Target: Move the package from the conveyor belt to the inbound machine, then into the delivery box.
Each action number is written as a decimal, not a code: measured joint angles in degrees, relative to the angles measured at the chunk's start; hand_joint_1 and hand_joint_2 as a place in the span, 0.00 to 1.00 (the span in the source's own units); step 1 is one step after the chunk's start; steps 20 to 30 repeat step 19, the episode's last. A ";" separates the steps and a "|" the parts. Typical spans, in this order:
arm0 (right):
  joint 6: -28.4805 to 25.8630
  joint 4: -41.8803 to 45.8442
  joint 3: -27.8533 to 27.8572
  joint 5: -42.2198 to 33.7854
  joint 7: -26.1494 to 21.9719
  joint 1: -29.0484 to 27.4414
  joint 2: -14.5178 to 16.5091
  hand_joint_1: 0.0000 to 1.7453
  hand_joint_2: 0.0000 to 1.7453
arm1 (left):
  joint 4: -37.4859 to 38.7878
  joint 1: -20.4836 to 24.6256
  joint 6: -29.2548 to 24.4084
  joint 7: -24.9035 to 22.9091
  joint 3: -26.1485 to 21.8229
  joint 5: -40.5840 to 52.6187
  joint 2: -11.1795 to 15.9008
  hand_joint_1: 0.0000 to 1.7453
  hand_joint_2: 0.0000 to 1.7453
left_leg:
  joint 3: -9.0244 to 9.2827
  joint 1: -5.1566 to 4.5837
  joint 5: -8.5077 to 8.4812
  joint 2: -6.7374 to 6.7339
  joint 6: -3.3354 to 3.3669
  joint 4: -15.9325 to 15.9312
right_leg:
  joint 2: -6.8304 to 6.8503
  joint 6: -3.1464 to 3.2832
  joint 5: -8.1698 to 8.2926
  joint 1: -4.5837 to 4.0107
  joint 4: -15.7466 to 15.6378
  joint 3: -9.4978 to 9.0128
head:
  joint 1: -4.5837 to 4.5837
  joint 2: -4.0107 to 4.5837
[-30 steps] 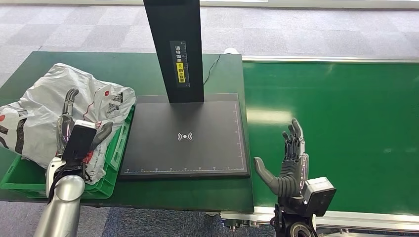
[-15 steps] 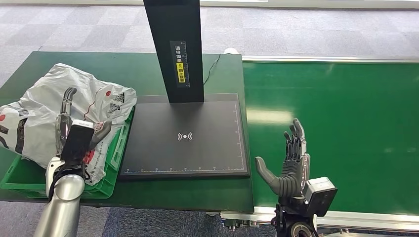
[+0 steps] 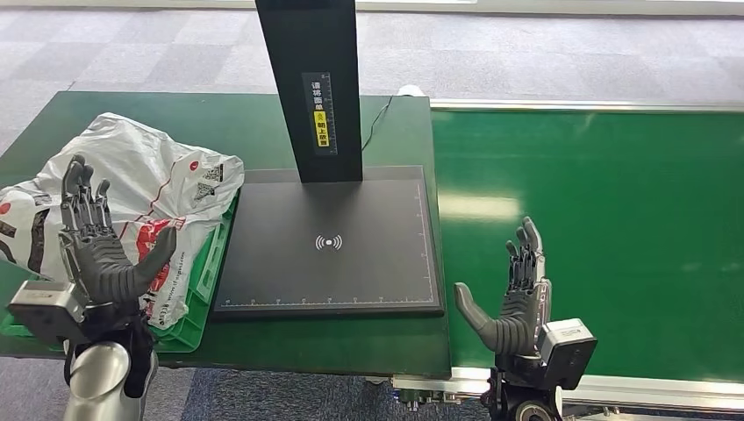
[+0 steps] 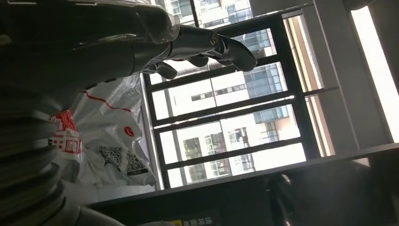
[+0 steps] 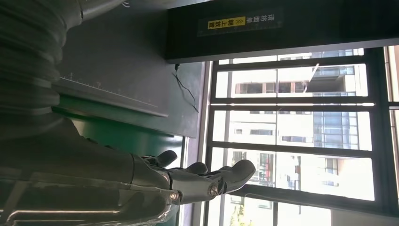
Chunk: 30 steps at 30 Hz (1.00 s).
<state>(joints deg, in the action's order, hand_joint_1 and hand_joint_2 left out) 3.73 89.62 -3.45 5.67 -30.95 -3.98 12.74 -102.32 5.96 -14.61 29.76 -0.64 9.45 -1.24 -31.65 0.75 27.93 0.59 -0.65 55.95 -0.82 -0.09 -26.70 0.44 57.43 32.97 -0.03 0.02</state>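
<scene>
The package [image 3: 132, 197], a crumpled white plastic bag with red print and a QR label, lies in the green delivery box [image 3: 197, 294] at the table's left; the left wrist view catches it too, package [image 4: 110, 141]. My left hand [image 3: 101, 250] hovers in front of the bag, raised with its fingers spread, holding nothing. The black inbound machine [image 3: 329, 241], a flat scan pad with an upright column, stands at the table's right side. My right hand [image 3: 513, 298] is upright over the near edge of the green conveyor belt [image 3: 605, 219], fingers straight and apart, nothing in it.
A thin cable [image 3: 375, 118] runs from the machine's column across the green table [image 3: 219, 114]. A silver rail [image 3: 614, 107] borders the belt's far side. Grey carpet tiles lie beyond.
My left hand has drawn back from the bag toward me and turned, its fingers now spread wide and upright. The package stays in the box. My right hand has barely moved.
</scene>
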 joint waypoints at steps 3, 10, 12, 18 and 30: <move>-0.07 -0.02 -0.06 0.02 -0.10 0.01 0.00 0.00 1.00 | -2.79 -1.74 0.94 1.56 0.97 -3.08 -1.00 0.00 1.00 | 0.01 0.00 0.00 0.01 0.00 0.00 | 0.01 0.00 0.00 0.00 0.00 -0.01 | -0.01 0.00; -0.23 -1.01 -0.04 0.01 -0.38 0.81 -0.07 0.00 1.00 | -5.59 -3.47 8.25 2.93 2.43 -10.72 -2.76 0.00 1.00 | 0.04 0.01 -0.02 0.01 -0.01 -0.01 | 0.00 0.00 0.01 -0.01 0.00 -0.04 | -0.01 0.00; -0.23 -1.39 -0.04 0.01 -0.41 1.22 -0.07 0.00 1.00 | -5.83 -3.74 9.44 2.80 2.90 -11.23 -3.13 0.00 1.00 | 0.04 0.01 -0.02 0.00 -0.01 0.00 | 0.00 0.00 0.01 -0.01 0.00 -0.04 | -0.01 0.00; 0.04 -2.28 -0.06 0.50 0.27 1.77 -0.06 0.00 1.00 | -6.07 -4.30 14.40 1.20 4.05 -11.39 -3.54 0.00 1.00 | 0.02 0.01 -0.01 0.01 0.00 0.00 | 0.00 0.00 0.00 -0.01 0.00 -0.04 | -0.01 0.00; 0.12 -2.36 -0.07 0.66 0.49 1.83 -0.06 0.00 1.00 | -6.05 -4.39 15.46 0.87 4.24 -11.24 -3.53 0.00 1.00 | 0.02 0.01 -0.01 0.01 0.00 0.00 | 0.00 0.00 0.00 -0.01 0.00 -0.03 | -0.01 0.00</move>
